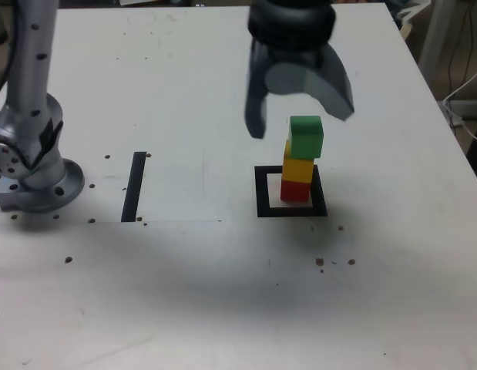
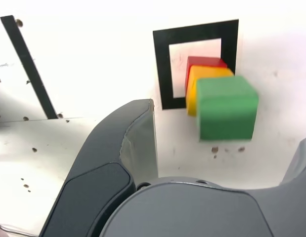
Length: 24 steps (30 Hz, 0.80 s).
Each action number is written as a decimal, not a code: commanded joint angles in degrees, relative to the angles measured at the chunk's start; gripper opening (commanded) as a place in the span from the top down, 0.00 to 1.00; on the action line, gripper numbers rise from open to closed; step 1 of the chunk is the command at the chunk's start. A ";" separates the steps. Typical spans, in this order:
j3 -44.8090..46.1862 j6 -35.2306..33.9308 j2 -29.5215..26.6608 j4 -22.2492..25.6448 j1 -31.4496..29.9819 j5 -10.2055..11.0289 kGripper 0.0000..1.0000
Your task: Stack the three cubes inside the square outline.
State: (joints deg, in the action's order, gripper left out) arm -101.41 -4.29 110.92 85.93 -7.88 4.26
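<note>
Our pincer hangs released above a finished three-cube tower.

We see the dark grey two-fingered gripper (image 1: 300, 116) spread wide and holding nothing, its jaws apart just above and to either side of the small matte green cube (image 1: 306, 136), clear of it. That green cube tops the matte yellow cube (image 1: 298, 169), sitting a little askew toward the exterior view's right, and the yellow one rests on the matte red cube (image 1: 295, 190). The red cube stands on the white centre of the thick black square outline (image 1: 263, 193). Further toward the exterior view's left we find a straight black strip (image 1: 134, 186) on the speckled white table (image 1: 223, 293), and beyond it the arm's silver base (image 1: 34, 166).
</note>
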 commanded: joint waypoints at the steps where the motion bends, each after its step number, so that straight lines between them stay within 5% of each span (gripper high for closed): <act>1: 1.34 0.83 -2.63 0.12 -0.26 -0.34 0.00; 13: 18.21 4.60 -15.80 -4.92 -0.24 -2.27 0.00; 24: 33.29 5.78 -21.72 -11.43 2.22 -3.80 0.00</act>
State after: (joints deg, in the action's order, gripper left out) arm -69.40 1.39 90.00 75.11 -6.01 0.51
